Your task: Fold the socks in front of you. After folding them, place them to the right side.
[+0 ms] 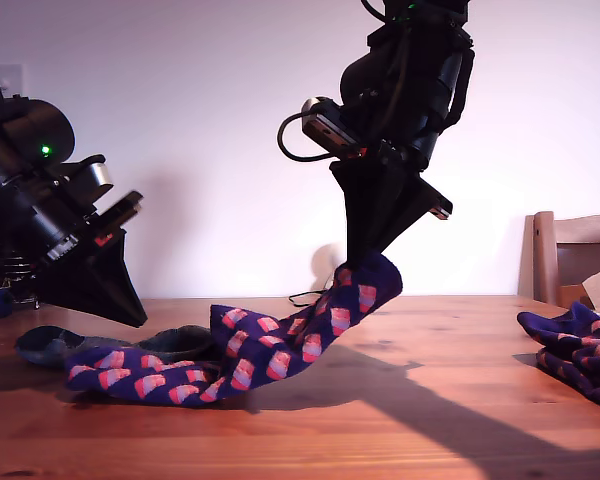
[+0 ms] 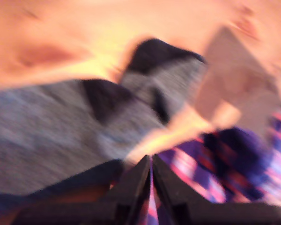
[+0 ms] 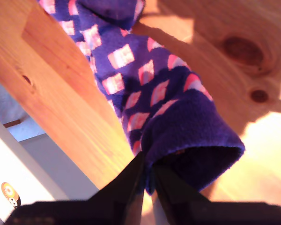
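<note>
Above the wooden table (image 1: 400, 400), the second gripper (image 1: 365, 262) pinches the cuff of a checked sock (image 1: 280, 350), whose other end lies on the wood. The first gripper (image 1: 130, 310), at the exterior view's left, is pressed together on the same sock's edge, beside a grey sock (image 1: 50, 345).

Checked sock (image 1: 280, 350) lies on table (image 1: 400, 430), overlapping grey sock (image 1: 60, 345).

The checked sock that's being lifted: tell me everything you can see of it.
The checked sock is soft navy-purple knit with red-pink diamond checks and a plain purple cuff. My second gripper has its jaws shut on the cuff, raised above the wooden table. The rest slopes down and lies flat toward the exterior view's left, against a grey sock, its other end pinched by my first gripper.
</note>
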